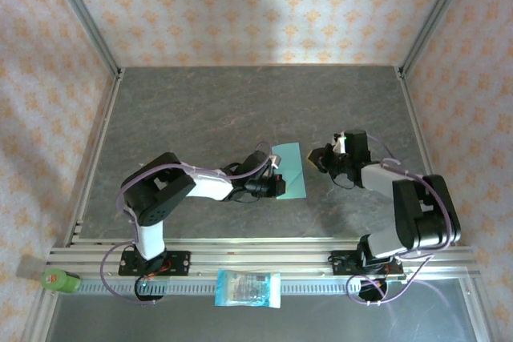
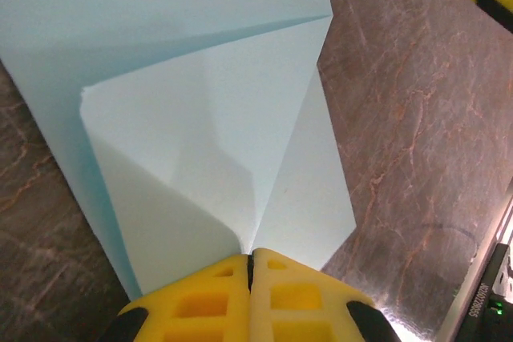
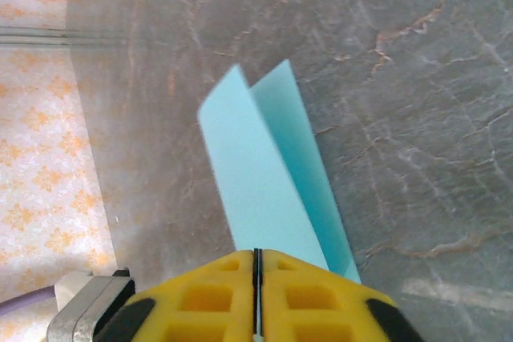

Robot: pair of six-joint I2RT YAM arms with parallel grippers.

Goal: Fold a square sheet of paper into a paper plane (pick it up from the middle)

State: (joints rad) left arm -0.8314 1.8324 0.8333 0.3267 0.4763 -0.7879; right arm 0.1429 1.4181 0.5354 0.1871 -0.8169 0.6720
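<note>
Grey marble table (image 1: 200, 110), patterned walls. Top view: two arms, one square sheet of paper (image 1: 290, 167) mid-table, partly folded. The left gripper (image 1: 278, 184) is at its near-left corner, the right gripper (image 1: 317, 159) just beside its right edge. One printed packet (image 1: 248, 288) and one green object (image 1: 60, 280) sit on the front rail.

Left wrist: left gripper (image 2: 250, 266) is clenched over the sheet's (image 2: 200, 118) near edge, where two creases meet; cannot tell if paper is pinched.

Right wrist: right gripper (image 3: 258, 266) is pressed together with a hairline slit. The sheet (image 3: 264, 174) runs out from under it, one flap raised; a pinch is unclear.
</note>
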